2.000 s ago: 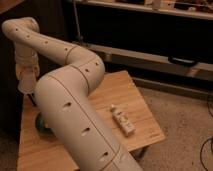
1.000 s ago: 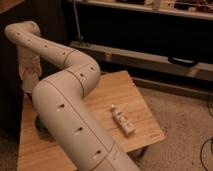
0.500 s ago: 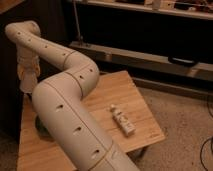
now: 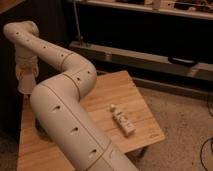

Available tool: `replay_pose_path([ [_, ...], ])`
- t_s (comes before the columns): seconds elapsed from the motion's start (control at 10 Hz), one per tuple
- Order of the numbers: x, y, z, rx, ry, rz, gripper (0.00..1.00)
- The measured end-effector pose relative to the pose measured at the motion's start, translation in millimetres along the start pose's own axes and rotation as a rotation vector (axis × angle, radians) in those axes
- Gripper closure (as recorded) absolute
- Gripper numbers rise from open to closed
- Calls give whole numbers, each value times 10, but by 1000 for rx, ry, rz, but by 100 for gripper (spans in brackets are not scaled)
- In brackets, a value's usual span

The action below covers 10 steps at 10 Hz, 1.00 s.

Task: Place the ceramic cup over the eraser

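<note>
My arm's big white links fill the left and middle of the camera view. It bends back to the far left, where its end with the gripper point(image 4: 26, 86) hangs over the back left edge of the wooden table point(image 4: 142, 112). A pale tapered shape sits at that end; I cannot tell whether it is the ceramic cup or part of the wrist. The eraser is hidden or out of view, possibly behind the arm.
A long white remote-like bar point(image 4: 122, 120) lies on the table's right part. A dark shape point(image 4: 41, 131) shows on the table just left of the arm's lower link. A dark cabinet with a metal rail point(image 4: 150, 57) stands behind the table; speckled floor lies to the right.
The arm's elbow has swung a little to the left and the wrist end has shifted slightly at the far left. The white bar has not moved.
</note>
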Motion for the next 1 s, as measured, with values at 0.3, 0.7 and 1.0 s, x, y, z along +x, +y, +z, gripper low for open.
replay_pose_path([
  [0.3, 35, -12, 28, 1, 17, 5, 48],
  [0.7, 65, -20, 67, -8, 34, 6, 20],
  [1.0, 70, -19, 84, -20, 37, 4, 20],
])
